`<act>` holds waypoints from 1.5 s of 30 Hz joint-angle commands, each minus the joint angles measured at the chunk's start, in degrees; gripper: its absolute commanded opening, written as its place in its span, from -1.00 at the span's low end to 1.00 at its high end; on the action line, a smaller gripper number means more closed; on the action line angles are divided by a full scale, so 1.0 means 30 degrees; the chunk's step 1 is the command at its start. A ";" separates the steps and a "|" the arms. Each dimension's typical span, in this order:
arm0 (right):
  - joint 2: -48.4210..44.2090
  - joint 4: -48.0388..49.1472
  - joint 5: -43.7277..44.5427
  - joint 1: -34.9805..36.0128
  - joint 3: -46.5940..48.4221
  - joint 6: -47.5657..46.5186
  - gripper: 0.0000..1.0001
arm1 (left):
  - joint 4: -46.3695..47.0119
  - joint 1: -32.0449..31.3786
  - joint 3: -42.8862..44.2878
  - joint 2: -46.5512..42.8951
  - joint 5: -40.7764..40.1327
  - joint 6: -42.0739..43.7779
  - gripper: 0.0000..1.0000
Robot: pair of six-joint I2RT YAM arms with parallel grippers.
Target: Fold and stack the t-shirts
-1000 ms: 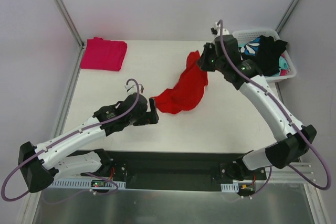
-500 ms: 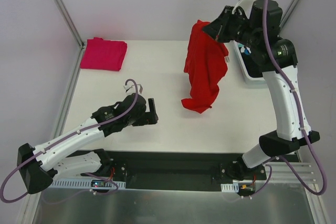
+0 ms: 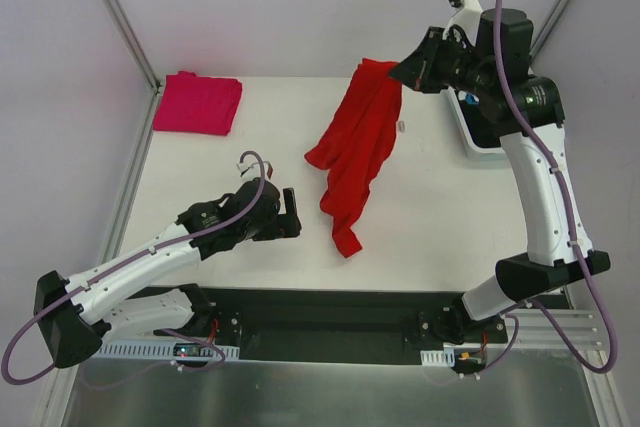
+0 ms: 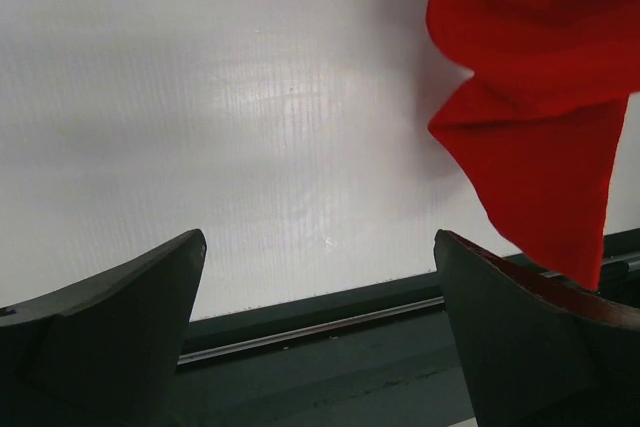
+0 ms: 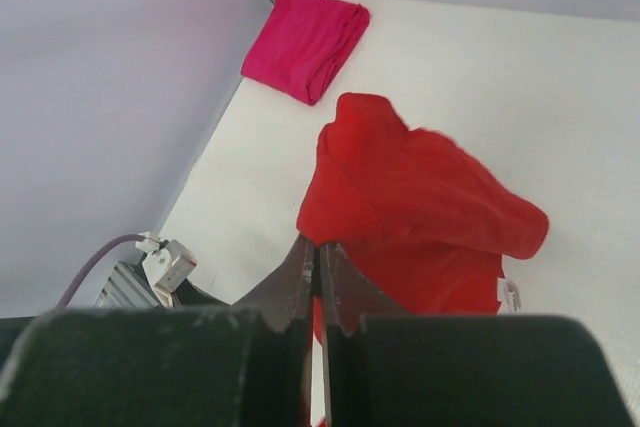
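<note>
White tabletop (image 3: 440,217) lies under both arms. Nearest, the left gripper (image 3: 293,212) sits low, jaws wide and empty. It should probably catch the free hem of the red t-shirt (image 3: 355,142) to spread it flat. Beyond, the right gripper (image 3: 405,72), clamped, hoists that shirt. At the far-left corner rests the folded magenta t-shirt (image 3: 197,102).

White worktop (image 3: 250,162), matte, even soft light. Pale lilac-grey walls (image 3: 300,7) behind and on both sides. 2 slanted metal posts (image 3: 119,17) at far corners. Black rail (image 3: 330,319) along near edge, brushed metal sheet (image 3: 320,394) below.
</note>
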 commanded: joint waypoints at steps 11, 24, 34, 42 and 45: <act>0.0359 0.3854 -0.4188 -0.2528 0.1372 0.2641 -0.98 | -0.0092 -0.0069 0.0169 -0.0262 -0.0263 -0.0180 0.96; -0.1322 0.4558 -0.6741 -0.1628 -0.2438 0.4111 -0.97 | -0.0062 -0.0070 -0.0476 -0.0701 -0.0380 -0.0443 0.96; -1.0318 0.3360 -0.1440 0.2325 -1.6544 0.3610 -0.98 | -0.0062 -0.0040 -0.0096 0.0030 -0.0468 -0.0064 0.96; -1.2995 0.0107 0.1434 0.3297 -1.9571 0.2644 -0.96 | -0.0004 -0.0041 0.0988 0.1729 -0.0292 0.0113 0.96; -1.2996 -0.0364 0.1757 0.3355 -1.9483 0.2322 -0.82 | 0.0025 -0.0070 0.1252 0.2140 -0.0263 0.0084 0.96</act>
